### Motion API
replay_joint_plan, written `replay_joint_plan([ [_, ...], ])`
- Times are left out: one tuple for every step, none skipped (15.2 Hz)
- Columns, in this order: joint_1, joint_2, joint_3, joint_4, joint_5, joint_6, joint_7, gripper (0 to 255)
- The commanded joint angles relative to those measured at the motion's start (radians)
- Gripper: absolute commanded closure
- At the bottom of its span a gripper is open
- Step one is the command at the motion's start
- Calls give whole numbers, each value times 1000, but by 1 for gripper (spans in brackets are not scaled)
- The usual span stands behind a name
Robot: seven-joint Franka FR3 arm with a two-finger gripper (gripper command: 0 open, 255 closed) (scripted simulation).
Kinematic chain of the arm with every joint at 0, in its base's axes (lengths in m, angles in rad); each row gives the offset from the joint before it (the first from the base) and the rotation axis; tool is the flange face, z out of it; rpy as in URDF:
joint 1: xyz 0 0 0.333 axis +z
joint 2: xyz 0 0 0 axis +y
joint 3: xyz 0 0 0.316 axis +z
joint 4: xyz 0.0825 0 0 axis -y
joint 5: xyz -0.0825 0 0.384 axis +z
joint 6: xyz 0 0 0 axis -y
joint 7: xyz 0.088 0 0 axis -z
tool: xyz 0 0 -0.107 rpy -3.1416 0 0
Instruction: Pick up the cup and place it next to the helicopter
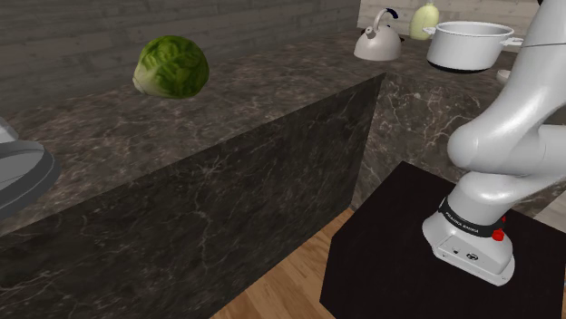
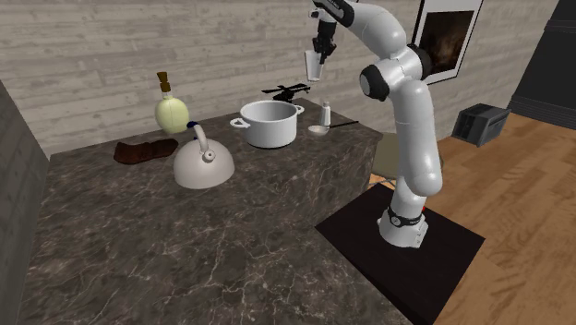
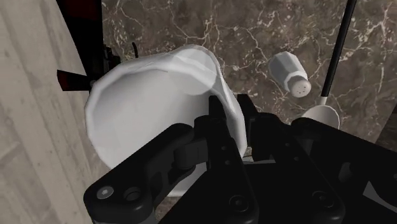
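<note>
The second exterior view shows the gripper (image 2: 319, 48) high above the table (image 2: 185, 249), holding the cup (image 2: 314, 66) in the air, just above the dark helicopter (image 2: 288, 90). The wrist view shows its fingers pinching the cup's rim. The cup is plain white. It hides most of the helicopter there. The shoulder view shows a green cabbage (image 1: 170, 65).

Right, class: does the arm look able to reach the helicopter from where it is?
Probably yes. The arm holds the cup in its jaws almost above the helicopter, with only air between; the pot stands beside it, not under the cup.
</note>
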Motion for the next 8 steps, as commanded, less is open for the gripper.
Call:
replay_joint_plan([
  [-19,9,4,-17,11,17,-23,255],
  [11,-7,-5,-54,-7,42,-21,255],
  [40,-22,-13,-89,-24,65,-18,255],
  [67,-36,-21,-122,-41,88,-15,255],
  [92,-50,-28,-153,-57,110,-12,255],
  [116,-64,-34,-183,-72,132,-8,255],
  [138,-78,-40,-212,-87,153,-3,255],
  [159,-92,-46,-240,-101,173,1,255],
])
